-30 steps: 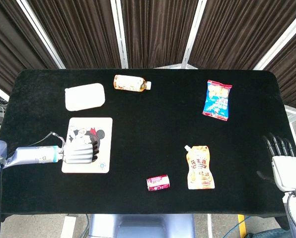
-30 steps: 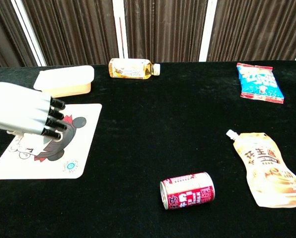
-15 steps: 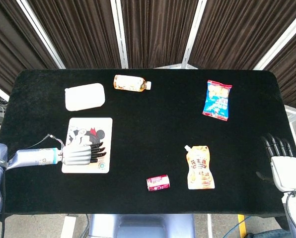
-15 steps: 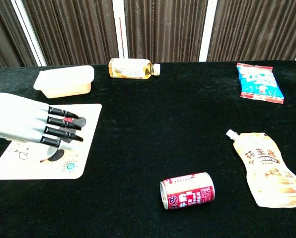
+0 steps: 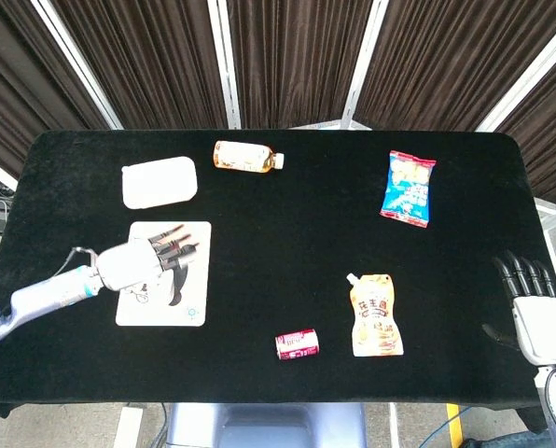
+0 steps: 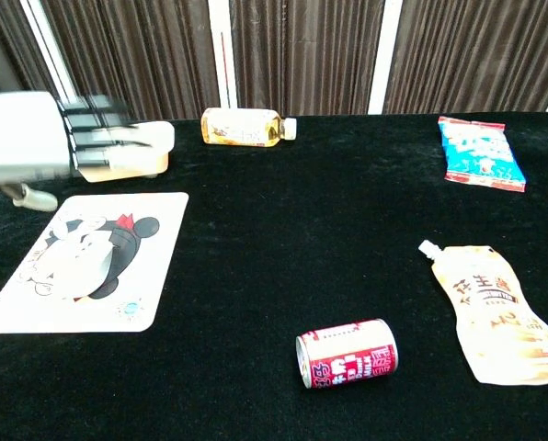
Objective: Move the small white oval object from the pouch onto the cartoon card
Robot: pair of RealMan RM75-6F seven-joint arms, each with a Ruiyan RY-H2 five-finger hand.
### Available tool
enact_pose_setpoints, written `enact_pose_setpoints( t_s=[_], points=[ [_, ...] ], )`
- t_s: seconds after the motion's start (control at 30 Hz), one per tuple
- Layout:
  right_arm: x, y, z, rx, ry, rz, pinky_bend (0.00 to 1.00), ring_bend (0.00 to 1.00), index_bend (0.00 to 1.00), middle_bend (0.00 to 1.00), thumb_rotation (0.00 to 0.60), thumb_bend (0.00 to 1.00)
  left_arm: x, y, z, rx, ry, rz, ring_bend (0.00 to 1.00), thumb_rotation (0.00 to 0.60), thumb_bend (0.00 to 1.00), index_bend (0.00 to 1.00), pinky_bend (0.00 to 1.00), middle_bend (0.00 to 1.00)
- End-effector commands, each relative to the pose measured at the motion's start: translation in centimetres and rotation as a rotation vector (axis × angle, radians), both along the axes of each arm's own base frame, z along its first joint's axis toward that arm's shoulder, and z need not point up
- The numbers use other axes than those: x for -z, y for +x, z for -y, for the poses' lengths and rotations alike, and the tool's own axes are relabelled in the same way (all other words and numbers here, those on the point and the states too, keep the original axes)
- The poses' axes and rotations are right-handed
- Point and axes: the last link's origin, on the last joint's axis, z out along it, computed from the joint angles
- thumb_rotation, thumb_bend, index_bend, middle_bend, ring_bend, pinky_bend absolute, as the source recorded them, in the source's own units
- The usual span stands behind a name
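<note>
The cartoon card point(image 5: 166, 308) lies flat at the table's left; the chest view shows its face point(image 6: 85, 262) with a small white oval object on it. The spouted orange pouch point(image 5: 376, 317) lies flat at the front right, and it appears again in the chest view point(image 6: 499, 312). I see no small white oval object on the pouch. My left hand point(image 5: 147, 261) hovers over the card's far half, fingers straight and apart, holding nothing. In the chest view this hand point(image 6: 53, 138) is raised and blurred. My right hand point(image 5: 537, 308) hovers at the table's right edge, fingers extended and empty.
A white rounded box point(image 5: 159, 181) sits beyond the card, partly behind my left hand in the chest view. A tea bottle point(image 5: 245, 157) lies at the back centre. A blue snack bag point(image 5: 409, 189) lies at the back right and a red can point(image 5: 297, 344) at the front centre.
My left hand has lifted off the card and moved toward its far end, uncovering the cartoon. The right hand has not moved.
</note>
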Motion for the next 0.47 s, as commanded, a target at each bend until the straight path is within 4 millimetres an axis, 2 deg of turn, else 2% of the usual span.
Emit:
enact_pose_setpoints(
  t_s=[0.03, 0.17, 0.2, 0.3, 0.47],
  points=[
    [-0.3, 0.0, -0.1, -0.008, -0.004, 0.009, 0.00, 0.00, 0.00, 0.00, 0.600, 0.00, -3.2, -1.9, 2.0, -0.386, 0.184, 0.510, 0.00, 0.600, 0.00, 0.00, 0.00, 0.00],
    [-0.4, -0.1, -0.2, -0.015, -0.002, 0.020, 0.00, 0.00, 0.00, 0.00, 0.600, 0.00, -4.5, -3.5, 5.3, -0.580, 0.255, 0.653, 0.00, 0.600, 0.00, 0.00, 0.00, 0.00],
    [-0.5, -0.1, -0.2, -0.018, 0.000, 0.025, 0.00, 0.00, 0.00, 0.00, 0.600, 0.00, -5.0, -4.3, 7.0, -0.664, 0.287, 0.667, 0.00, 0.600, 0.00, 0.00, 0.00, 0.00],
    [-0.5, -0.1, -0.2, -0.024, 0.005, 0.032, 0.00, 0.00, 0.00, 0.00, 0.600, 0.00, -5.9, -5.3, 10.1, -0.818, 0.345, 0.664, 0.00, 0.600, 0.00, 0.00, 0.00, 0.00],
    [-0.7, -0.1, -0.2, -0.030, 0.008, 0.044, 0.00, 0.00, 0.00, 0.00, 0.600, 0.00, -6.2, -6.6, 13.8, -1.015, 0.368, 0.666, 0.00, 0.600, 0.00, 0.00, 0.00, 0.00]
  ],
)
